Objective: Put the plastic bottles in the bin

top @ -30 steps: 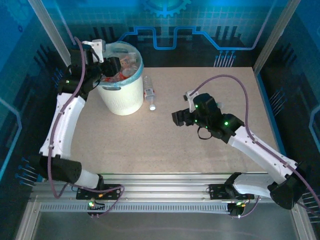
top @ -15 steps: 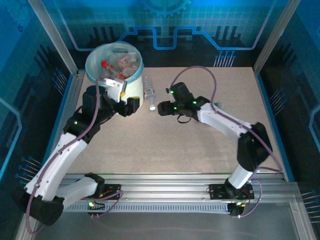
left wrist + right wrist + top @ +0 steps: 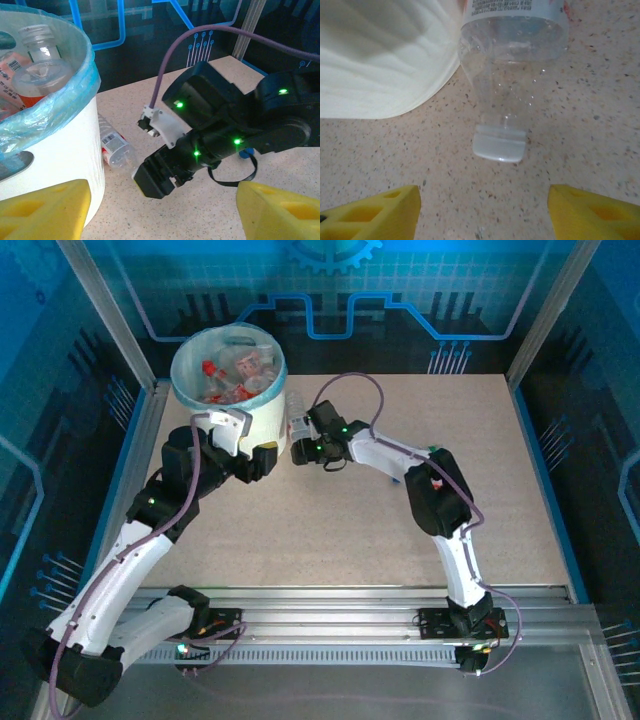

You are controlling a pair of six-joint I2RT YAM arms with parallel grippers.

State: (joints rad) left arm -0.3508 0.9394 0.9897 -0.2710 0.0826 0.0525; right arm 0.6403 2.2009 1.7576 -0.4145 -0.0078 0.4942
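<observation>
Logging the top view: the left gripper [image 3: 262, 460] has dropped back from over the bin [image 3: 268, 420] to just in front of it, and the right gripper [image 3: 300, 450] has swung in to the one plastic bottle [image 3: 297, 420] lying just right of the bin, with most of the other bottles [image 3: 235, 375] already inside. Left wrist view: the left fingers [image 3: 45, 210] are spread and empty beside the bin. Right wrist view: the right fingers [image 3: 370, 215] are spread either side of the cap [image 3: 500, 147], not touching it, and this is probably not the last pick.

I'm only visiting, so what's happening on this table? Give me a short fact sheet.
Bin: round white plastic bucket with blue liner, holding many small bottles
Left out: one clear plastic bottle, lying on the table beside the bucket, and another with a blue cap, under the right arm
Right gripper: open, facing the cap of the bottle beside the bucket, not gripping
Left gripper: open, empty, beside the bucket
</observation>
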